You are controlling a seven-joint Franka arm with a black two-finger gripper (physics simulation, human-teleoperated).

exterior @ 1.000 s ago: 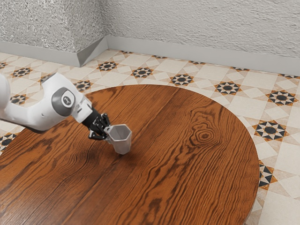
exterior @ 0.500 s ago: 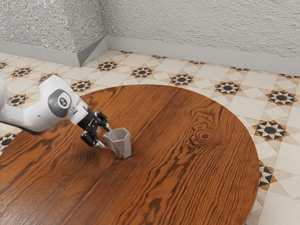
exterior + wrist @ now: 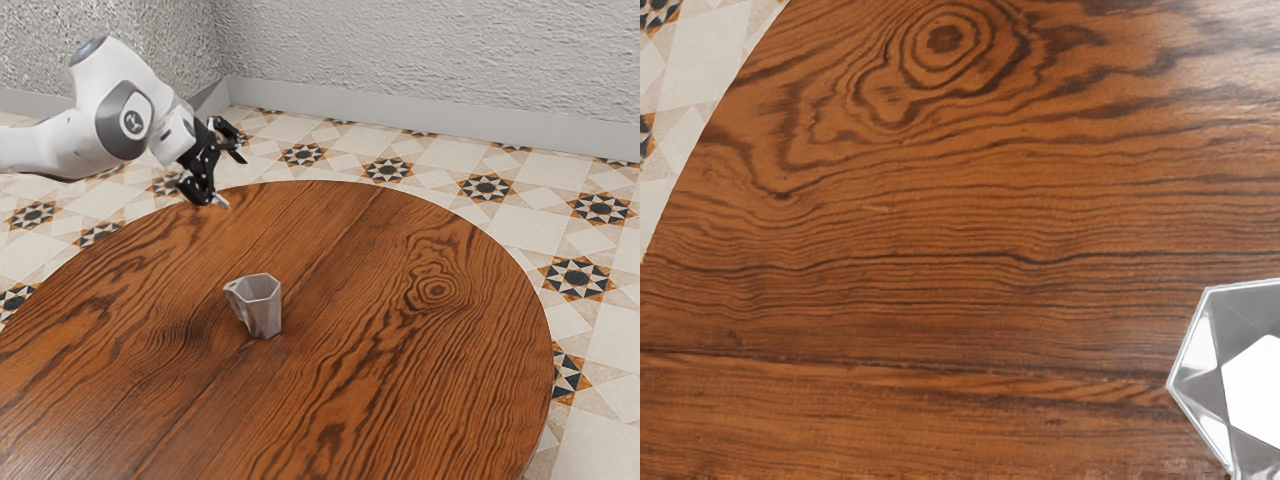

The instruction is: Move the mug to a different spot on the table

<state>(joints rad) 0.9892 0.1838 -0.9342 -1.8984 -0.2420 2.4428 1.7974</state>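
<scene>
The tiled floor (image 3: 500, 215) surrounds a round wooden table (image 3: 400, 330), whose grain and a dark knot spread across the wrist view (image 3: 940, 250). The white arm (image 3: 105, 120) reaches in from the exterior view's upper left and is held high over the table's far left edge. The grey faceted mug (image 3: 257, 305) stands upright on the table, left of its middle, touched by nothing; its rim shows in the wrist view (image 3: 1238, 385). The black gripper (image 3: 225, 172) hangs well apart from the mug, fingers spread and empty.
</scene>
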